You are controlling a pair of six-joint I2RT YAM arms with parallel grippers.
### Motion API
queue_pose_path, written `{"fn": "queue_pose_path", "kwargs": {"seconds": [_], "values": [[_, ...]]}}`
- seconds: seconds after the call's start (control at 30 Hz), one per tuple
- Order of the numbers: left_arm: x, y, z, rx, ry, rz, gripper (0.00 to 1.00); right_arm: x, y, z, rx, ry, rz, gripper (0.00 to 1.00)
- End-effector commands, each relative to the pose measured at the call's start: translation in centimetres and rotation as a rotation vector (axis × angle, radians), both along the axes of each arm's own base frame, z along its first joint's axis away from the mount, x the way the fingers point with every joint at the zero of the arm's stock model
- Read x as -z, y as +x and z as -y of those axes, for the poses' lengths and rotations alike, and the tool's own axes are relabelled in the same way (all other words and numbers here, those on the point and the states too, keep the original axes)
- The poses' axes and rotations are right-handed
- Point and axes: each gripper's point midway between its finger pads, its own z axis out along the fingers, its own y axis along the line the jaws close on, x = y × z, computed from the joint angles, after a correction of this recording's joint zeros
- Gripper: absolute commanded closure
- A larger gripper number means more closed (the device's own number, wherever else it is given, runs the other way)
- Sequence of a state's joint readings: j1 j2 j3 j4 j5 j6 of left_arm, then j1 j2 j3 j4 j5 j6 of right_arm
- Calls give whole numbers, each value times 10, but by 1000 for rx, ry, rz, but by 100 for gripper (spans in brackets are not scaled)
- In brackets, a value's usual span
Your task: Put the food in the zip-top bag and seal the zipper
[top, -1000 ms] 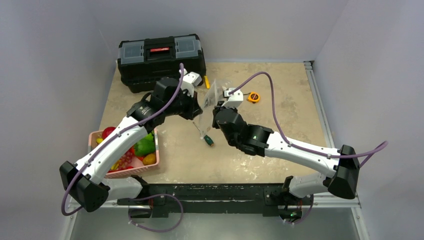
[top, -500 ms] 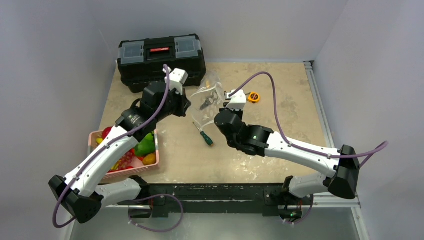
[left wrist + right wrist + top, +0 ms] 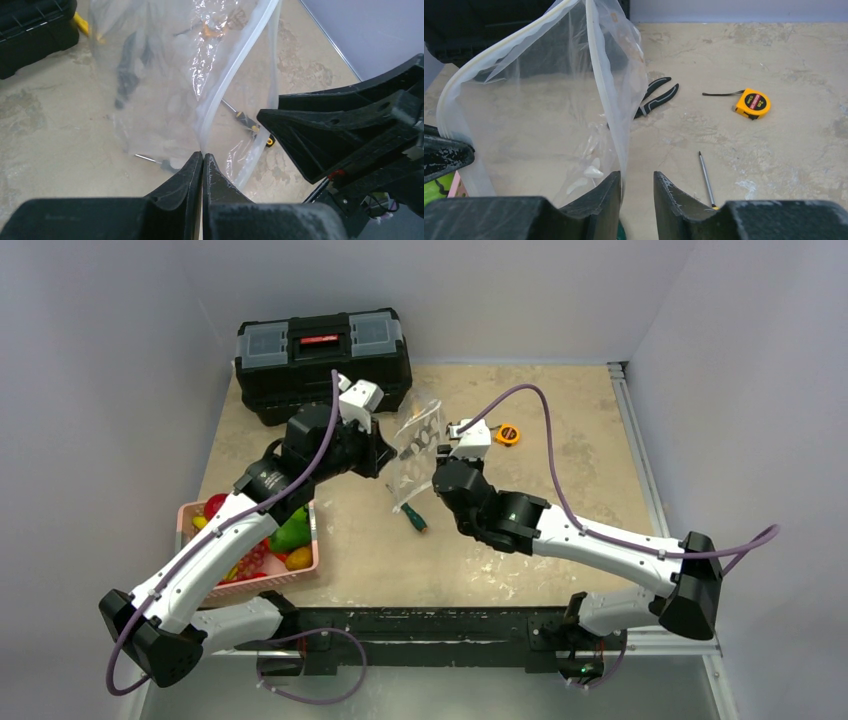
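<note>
1. Food (image 3: 290, 533): lies in the pink basket (image 3: 262, 586) at 8 o'clock on the tabletop (image 3: 560, 460); none is in the bag.
2. Left fingers (image 3: 202, 162): clenched on the zipper (image 3: 225, 85) edge of the zip-top bag (image 3: 415, 440), which is held up toward 12 o'clock.
3. Right fingers (image 3: 441, 448): parted, with the bag lip just beside one finger, ungripped.
4. Step in hand, by judgement: opening the mouth. The next move calls for the right fingers to pinch the opposite lip.
5. The overhead view best shows the basket. The right wrist view best shows the finger gap, the tape measure (image 3: 751, 103) and the pliers (image 3: 656, 97).
</note>
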State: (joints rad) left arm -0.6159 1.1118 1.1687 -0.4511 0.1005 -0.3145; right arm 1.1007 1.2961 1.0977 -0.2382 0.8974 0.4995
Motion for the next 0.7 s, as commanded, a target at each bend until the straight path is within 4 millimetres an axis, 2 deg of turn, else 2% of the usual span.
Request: {"fn": "queue_pose_path", "kwargs": {"seconds": [0.0, 0.27, 0.4, 0.47, 0.6, 0.67], "values": [[-22, -6, 13, 61, -81, 43, 100, -21, 7, -10, 14, 61, 45, 67], [-21, -7, 13, 66, -79, 35, 100, -29, 7, -34, -69, 131, 49, 34], [-20, -5, 12, 59, -72, 31, 100, -34, 5, -47, -123, 199, 53, 31], [-20, -5, 13, 59, -71, 30, 100, -34, 5, -48, -129, 213, 54, 33], [-19, -4, 10, 47, -63, 30, 100, -25, 9, -35, -58, 183, 45, 58], [-19, -3, 9, 36, -58, 29, 100, -25, 9, -32, -51, 176, 46, 67]]}}
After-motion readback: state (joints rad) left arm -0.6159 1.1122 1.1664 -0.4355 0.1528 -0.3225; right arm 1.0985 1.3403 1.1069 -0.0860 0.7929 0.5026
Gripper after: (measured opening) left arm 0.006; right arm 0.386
